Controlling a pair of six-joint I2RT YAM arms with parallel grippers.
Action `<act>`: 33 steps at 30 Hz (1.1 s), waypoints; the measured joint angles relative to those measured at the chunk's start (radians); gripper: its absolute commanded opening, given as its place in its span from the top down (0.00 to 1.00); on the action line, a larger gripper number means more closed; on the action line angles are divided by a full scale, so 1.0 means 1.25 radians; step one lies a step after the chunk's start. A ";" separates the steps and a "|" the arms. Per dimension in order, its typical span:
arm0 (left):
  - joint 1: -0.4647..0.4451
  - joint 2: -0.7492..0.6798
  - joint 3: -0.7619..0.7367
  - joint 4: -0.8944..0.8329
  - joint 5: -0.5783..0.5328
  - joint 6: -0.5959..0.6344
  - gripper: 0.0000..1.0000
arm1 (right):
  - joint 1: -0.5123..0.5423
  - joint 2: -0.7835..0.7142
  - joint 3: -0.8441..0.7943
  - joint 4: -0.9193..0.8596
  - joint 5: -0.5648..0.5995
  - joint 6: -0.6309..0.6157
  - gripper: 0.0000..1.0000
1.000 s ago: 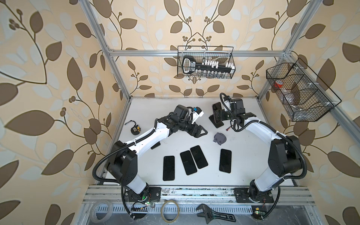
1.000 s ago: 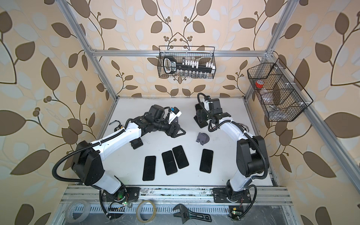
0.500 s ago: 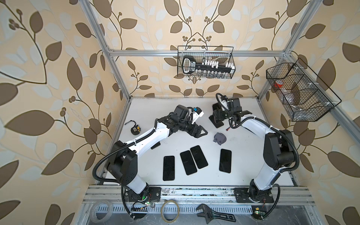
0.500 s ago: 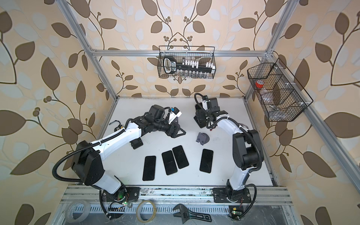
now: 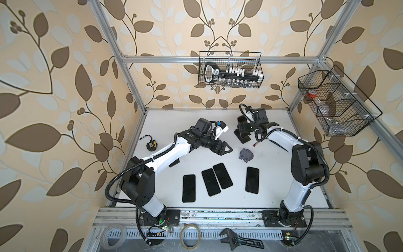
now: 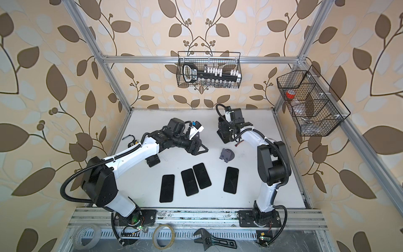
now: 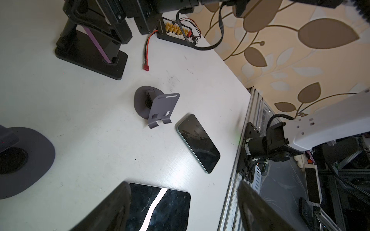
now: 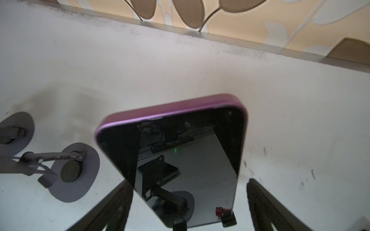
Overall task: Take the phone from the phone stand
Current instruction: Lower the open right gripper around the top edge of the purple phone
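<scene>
Right wrist view: purple phone upright in black stand, nr back of table. Right gripper straddles it, jaws apart, not clamped. Left gripper spread wide, empty.

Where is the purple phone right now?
The purple phone stands in the black stand at the back of the table, right of middle in both top views, between the right gripper's open jaws.
</scene>
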 measured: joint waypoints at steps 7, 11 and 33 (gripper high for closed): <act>0.000 0.006 0.000 -0.002 0.004 -0.001 0.16 | 0.000 0.014 0.033 0.000 0.005 -0.006 0.10; -0.001 0.009 0.000 -0.003 0.003 -0.001 0.16 | 0.000 0.024 0.038 0.000 0.008 -0.010 0.10; -0.006 0.018 0.005 -0.009 0.001 0.000 0.13 | 0.000 0.062 0.051 -0.006 0.007 -0.023 0.16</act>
